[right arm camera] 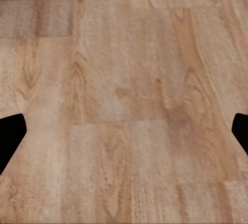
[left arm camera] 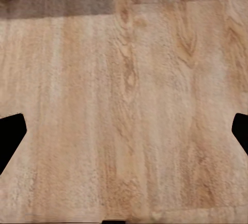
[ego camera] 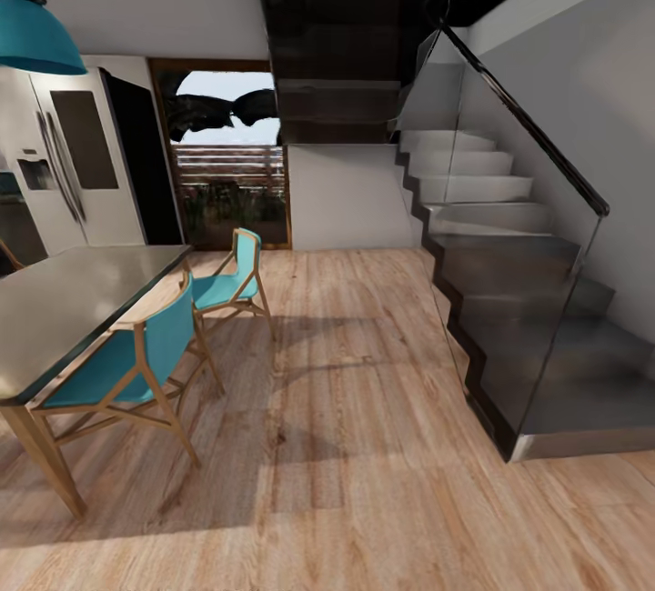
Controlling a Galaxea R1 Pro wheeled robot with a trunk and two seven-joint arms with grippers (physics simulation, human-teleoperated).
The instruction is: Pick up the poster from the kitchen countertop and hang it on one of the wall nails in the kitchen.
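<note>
Transit step: my left pincer [left arm camera: 124, 131] and right pincer [right arm camera: 124, 131], wide open and empty, face pale wooden plank floor [ego camera: 364, 445]; grey-topped dining table [ego camera: 64, 300] at left. Next, I judge, locate the kitchen.

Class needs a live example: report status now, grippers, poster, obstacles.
Both grippers open, empty, fingers over wood floor. Poster, countertop not in sight. Table, blue chairs to the left, staircase to the right.

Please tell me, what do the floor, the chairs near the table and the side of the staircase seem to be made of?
The floor looks like light wood planks, matte, with grain and knots visible. The chairs seem to have pale wooden frames and teal seats, perhaps plastic or fabric. The staircase has a clear glass side panel, shown by reflections, with a dark handrail.
</note>
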